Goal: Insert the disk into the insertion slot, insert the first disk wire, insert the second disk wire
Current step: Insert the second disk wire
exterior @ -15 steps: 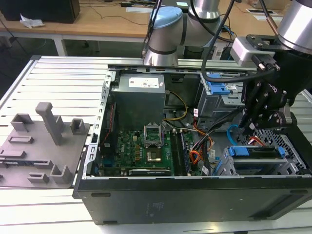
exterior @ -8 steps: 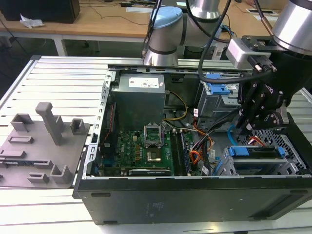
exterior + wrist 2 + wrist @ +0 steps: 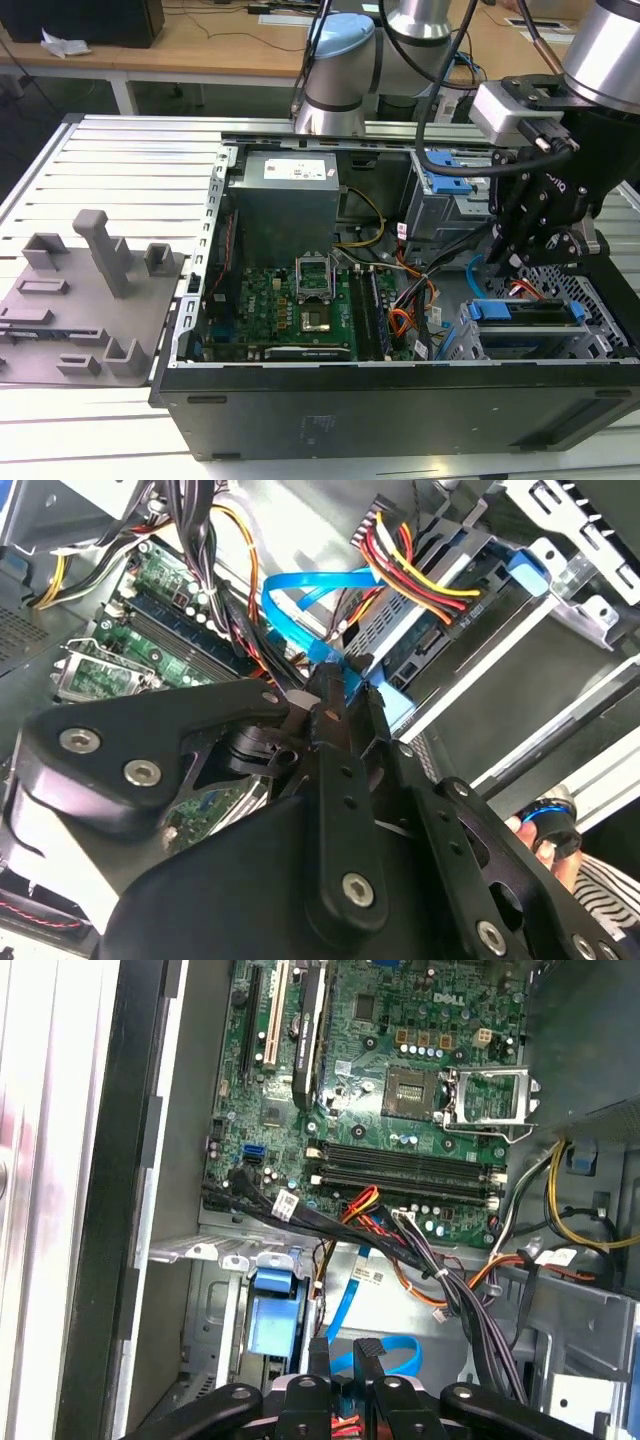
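Pinching the second disk wire near its plug end, your gripper hangs just behind the disk, its narrow fingers closed on the light-blue cable. You see the disk already seated in the insertion slot, a red, yellow and black power plug at its rear, beside the motherboard.

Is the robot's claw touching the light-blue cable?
Touching. In the second wrist view the gripper pinches the light-blue cable at its end, beside the disk.
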Robot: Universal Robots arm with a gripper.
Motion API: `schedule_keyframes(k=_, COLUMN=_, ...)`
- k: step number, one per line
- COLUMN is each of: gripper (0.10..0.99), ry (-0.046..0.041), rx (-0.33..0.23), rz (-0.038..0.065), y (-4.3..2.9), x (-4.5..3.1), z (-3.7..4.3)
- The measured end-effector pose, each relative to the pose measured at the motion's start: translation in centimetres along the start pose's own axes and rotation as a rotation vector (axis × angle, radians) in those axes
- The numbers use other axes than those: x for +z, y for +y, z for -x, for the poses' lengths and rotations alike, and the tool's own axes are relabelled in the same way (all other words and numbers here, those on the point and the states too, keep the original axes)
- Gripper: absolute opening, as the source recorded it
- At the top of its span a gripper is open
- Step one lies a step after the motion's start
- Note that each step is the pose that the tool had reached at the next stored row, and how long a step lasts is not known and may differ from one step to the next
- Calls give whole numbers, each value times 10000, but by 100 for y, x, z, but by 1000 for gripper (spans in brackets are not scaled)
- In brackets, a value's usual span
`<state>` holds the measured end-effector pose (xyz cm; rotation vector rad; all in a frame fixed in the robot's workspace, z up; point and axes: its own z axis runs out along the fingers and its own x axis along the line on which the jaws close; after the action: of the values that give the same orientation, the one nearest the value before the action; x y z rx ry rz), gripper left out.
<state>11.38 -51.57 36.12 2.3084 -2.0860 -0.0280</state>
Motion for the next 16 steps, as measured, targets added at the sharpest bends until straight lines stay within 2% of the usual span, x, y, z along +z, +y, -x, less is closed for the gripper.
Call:
schedule_keyframes(k=6, gripper=243, ry=10, rx=0, rz=1, y=-1, x=2, z=0)
schedule_keyframes(k=7, gripper=227, ry=11, rx=0, rz=1, y=-1, x=2, z=0)
schedule_keyframes(k=8, gripper=165, ry=12, rx=1, rz=1, y=-1, x=2, z=0)
schedule_keyframes(k=13, gripper=161, ry=19, rx=1, rz=2, y=-1, x=2, z=0)
schedule_keyframes(k=16, gripper=161, ry=23, rx=1, rz=2, y=6, x=2, z=-62)
